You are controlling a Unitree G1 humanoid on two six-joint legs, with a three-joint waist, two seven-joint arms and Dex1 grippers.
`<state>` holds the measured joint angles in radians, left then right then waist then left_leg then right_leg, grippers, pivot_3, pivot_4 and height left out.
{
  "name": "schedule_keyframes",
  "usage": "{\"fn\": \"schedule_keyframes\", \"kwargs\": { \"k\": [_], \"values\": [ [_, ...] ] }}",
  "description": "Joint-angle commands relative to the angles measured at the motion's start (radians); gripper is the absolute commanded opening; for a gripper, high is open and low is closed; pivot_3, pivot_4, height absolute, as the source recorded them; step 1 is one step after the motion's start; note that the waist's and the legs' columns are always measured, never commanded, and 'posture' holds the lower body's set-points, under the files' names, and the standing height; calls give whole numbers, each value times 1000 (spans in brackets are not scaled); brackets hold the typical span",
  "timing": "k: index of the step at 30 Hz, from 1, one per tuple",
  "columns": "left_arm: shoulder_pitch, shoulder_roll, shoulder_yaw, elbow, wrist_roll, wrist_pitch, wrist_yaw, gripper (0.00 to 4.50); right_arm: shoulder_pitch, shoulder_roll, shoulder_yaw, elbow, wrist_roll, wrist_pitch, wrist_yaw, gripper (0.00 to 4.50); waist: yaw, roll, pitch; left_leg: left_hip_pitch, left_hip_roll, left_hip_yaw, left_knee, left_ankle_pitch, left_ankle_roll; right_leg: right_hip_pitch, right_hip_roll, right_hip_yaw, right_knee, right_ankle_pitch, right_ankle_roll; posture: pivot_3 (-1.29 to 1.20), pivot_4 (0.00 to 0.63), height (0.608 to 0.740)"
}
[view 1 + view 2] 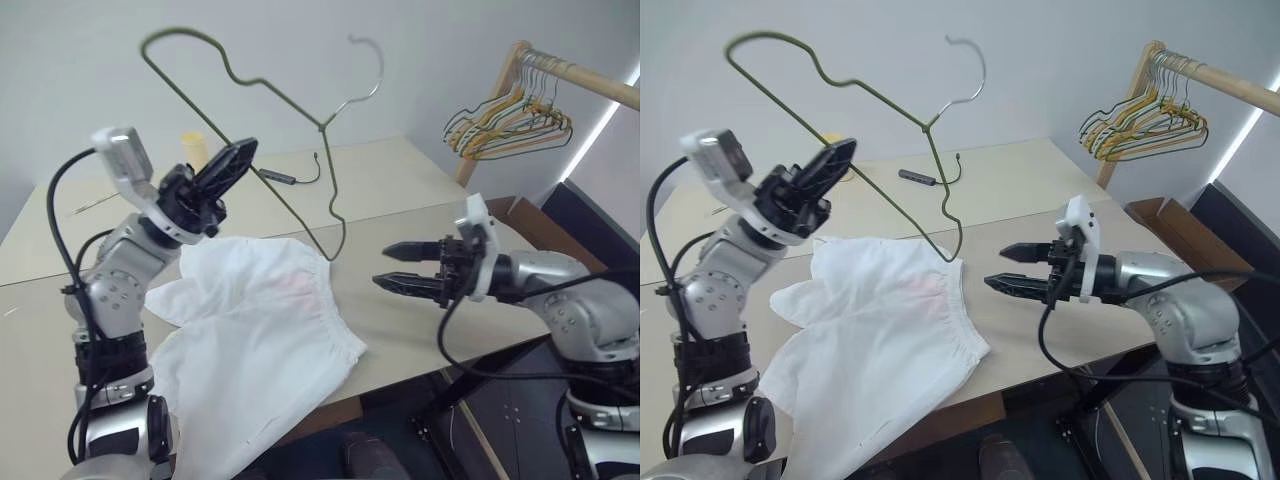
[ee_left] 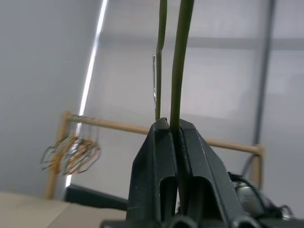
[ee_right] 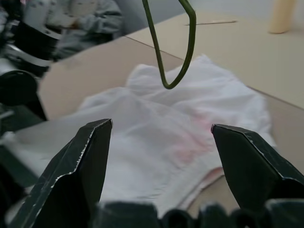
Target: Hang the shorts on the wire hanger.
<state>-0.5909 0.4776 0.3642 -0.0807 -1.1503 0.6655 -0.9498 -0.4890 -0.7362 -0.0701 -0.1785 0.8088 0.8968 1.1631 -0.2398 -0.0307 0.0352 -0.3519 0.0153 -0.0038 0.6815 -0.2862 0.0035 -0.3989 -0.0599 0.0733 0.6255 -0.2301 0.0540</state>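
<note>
Gripping the wire hanger (image 1: 290, 130) by its straight bar, our left gripper (image 1: 238, 160) is clamping it aloft, one corner dangling just above the shorts (image 1: 255, 335), which are lying spread on the table (image 1: 400, 180). Our right gripper (image 1: 400, 268) is hovering beside them, fingers apart.

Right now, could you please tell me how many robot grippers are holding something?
1. The left gripper is shut on the wire hanger, raised above the shorts. The right gripper is open, holding nothing, beside the shorts.
</note>
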Motion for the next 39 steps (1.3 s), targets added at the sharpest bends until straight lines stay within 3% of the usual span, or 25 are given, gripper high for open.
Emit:
{"fn": "schedule_keyframes", "kwargs": {
  "k": [1, 12, 29, 32, 39],
  "values": [
    [-36, 15, 28, 32, -64, 21, -80, 0, -49, -15, 25, 37, 34, 29, 83, 3929, 0, 0, 0, 0, 0, 1, 0, 0, 0, 1, 0, 0, 0, 0, 0, -229, 0, 740],
    [-27, -46, -7, 23, -61, 19, -95, 0, -211, 130, 75, 119, 38, 94, 16, 3929, 2, 0, 0, -3, 0, -1, 1, 0, 0, -3, -1, 2, 0, 4, -6, -235, 0, 740],
    [-9, -89, -15, 7, -41, -4, -83, 0, -268, 150, 151, 120, 21, 112, 24, 3929, -1, 0, 0, -4, 0, -2, 1, 0, 0, -5, -1, 2, 1, 4, -6, -236, 0, 740],
    [-5, -95, -11, 5, -45, -2, -78, 0, -271, 149, 162, 119, 9, 104, 17, 3118, -1, 0, 0, -4, 0, -2, 1, 0, 0, -5, -1, 2, 1, 4, -6, -236, 0, 740],
    [-1, -92, -15, 8, -36, 1, -86, 0, -281, 168, 150, 152, -2, 115, -23, 583, -2, 0, 0, -4, 0, -2, 1, 0, 0, -5, -1, 2, 1, 4, -6, -234, 0, 740]
  ]
}}
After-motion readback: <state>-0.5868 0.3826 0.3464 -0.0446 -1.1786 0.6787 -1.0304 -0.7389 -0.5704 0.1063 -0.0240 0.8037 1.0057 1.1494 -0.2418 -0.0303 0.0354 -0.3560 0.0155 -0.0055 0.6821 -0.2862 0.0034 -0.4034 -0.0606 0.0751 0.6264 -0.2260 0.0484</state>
